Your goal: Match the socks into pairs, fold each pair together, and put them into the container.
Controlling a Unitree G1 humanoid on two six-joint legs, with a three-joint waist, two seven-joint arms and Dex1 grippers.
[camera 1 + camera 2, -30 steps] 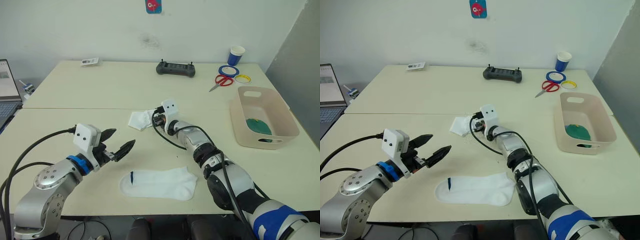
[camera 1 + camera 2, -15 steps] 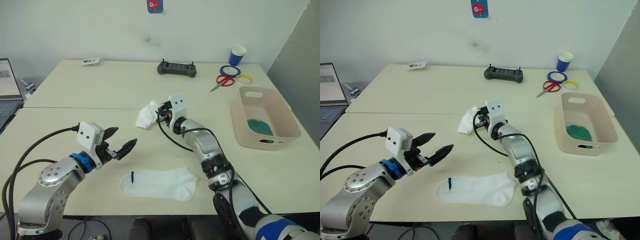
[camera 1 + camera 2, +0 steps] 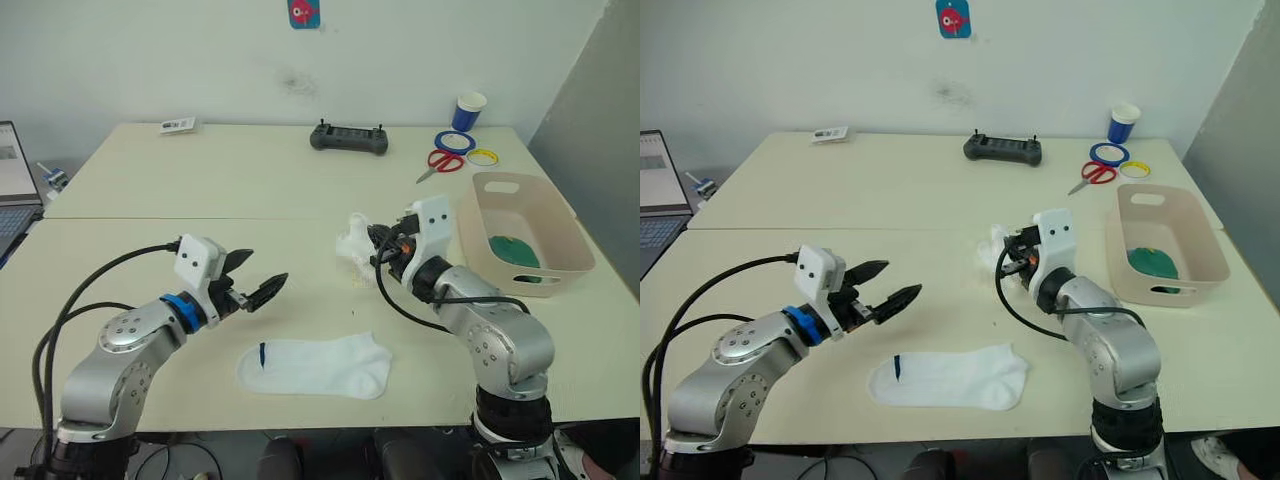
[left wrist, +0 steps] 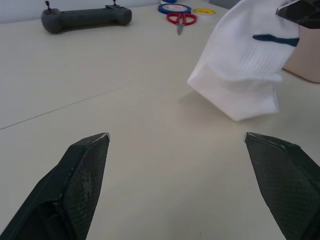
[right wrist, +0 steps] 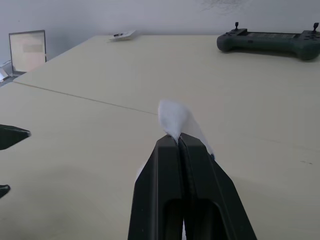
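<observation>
right gripper [image 3: 375, 243] is pinching a white sock [image 3: 356, 243] above the table's middle [image 3: 300, 190], while left gripper [image 3: 262, 280], spread wide, is hovering beyond the flat white sock [image 3: 318, 366] by the near edge, the navy mark showing in the left wrist view.

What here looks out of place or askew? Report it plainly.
Nothing is spilled or damaged. The right gripper is shut on a white sock, which hangs bunched above the table. Its match, the other white sock, lies flat near the front edge. The open left gripper hovers over the table. A green sock sits in the tub.
</observation>
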